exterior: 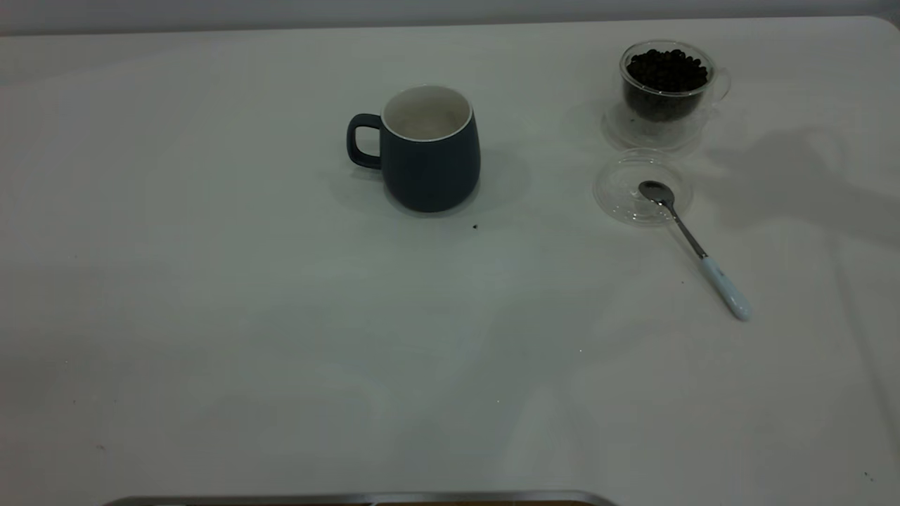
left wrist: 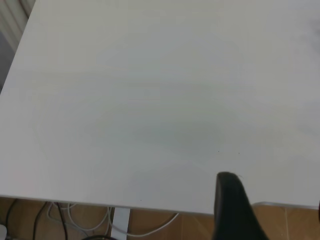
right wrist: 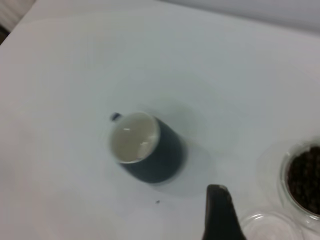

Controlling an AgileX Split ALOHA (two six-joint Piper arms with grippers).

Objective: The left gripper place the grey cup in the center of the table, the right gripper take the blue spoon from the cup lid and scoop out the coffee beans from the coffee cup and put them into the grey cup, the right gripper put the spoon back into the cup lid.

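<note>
The grey cup [exterior: 430, 151], dark with a white inside, stands upright near the table's middle, handle to the left; it also shows in the right wrist view [right wrist: 145, 150]. The glass coffee cup [exterior: 666, 84], full of beans, stands at the far right. The clear cup lid [exterior: 641, 186] lies in front of it. The blue-handled spoon [exterior: 692, 242] has its bowl on the lid and its handle on the table. Neither gripper shows in the exterior view. My right gripper [right wrist: 270, 205] is open and empty, high up, out of the exterior view. My left gripper [left wrist: 274, 195] is open and empty over the table edge.
A small dark speck [exterior: 475, 226] lies just in front of the grey cup. A metal strip [exterior: 351, 499] runs along the table's front edge. The left wrist view shows bare white tabletop [left wrist: 150, 100] and cables [left wrist: 75, 215] below its edge.
</note>
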